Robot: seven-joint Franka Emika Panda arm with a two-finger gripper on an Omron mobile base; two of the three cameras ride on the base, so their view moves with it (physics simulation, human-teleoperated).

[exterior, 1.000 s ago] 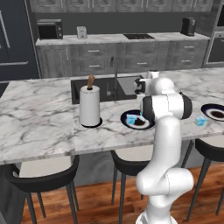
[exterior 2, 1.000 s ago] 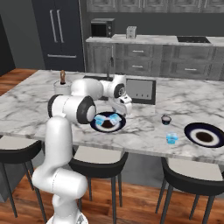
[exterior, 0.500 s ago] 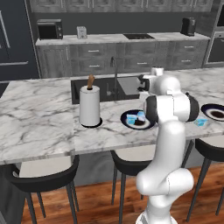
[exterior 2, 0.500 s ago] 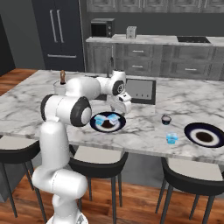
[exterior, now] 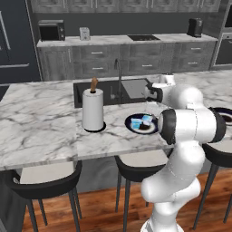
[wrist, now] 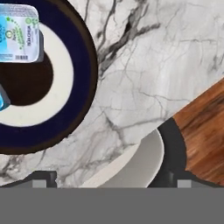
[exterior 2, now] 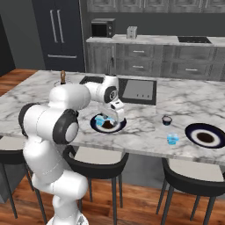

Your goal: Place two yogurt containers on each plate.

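The near plate [exterior: 141, 129] [exterior 2: 115, 128] [wrist: 65, 87], dark with a white ring, lies on the marble island. Two yogurt containers rest on it: one [wrist: 19, 33] [exterior: 146, 119] lies flat on the ring, the other [wrist: 1, 99] [exterior: 135, 122] sits beside it and is cut by the hand view's edge. My gripper [exterior 2: 117, 117] [exterior: 148, 103] [wrist: 111, 181] hangs open and empty just above the plate's rim, toward the counter's front edge. A second plate [exterior 2: 205, 137] [exterior: 224, 113] lies bare at the right. A third yogurt container [exterior 2: 172, 139] stands on the counter next to it.
A paper-towel roll [exterior: 93, 110] on a black base stands left of the near plate. A small dark cup [exterior 2: 166, 119] sits between the plates. The sink [exterior 2: 138, 90] is behind. Stools [wrist: 131, 166] line the island's front edge over the wood floor.
The arm has swung its elbow and the hand has shifted slightly toward the counter's front edge beside the near plate. The jaws stay open and both containers stay on the plate.
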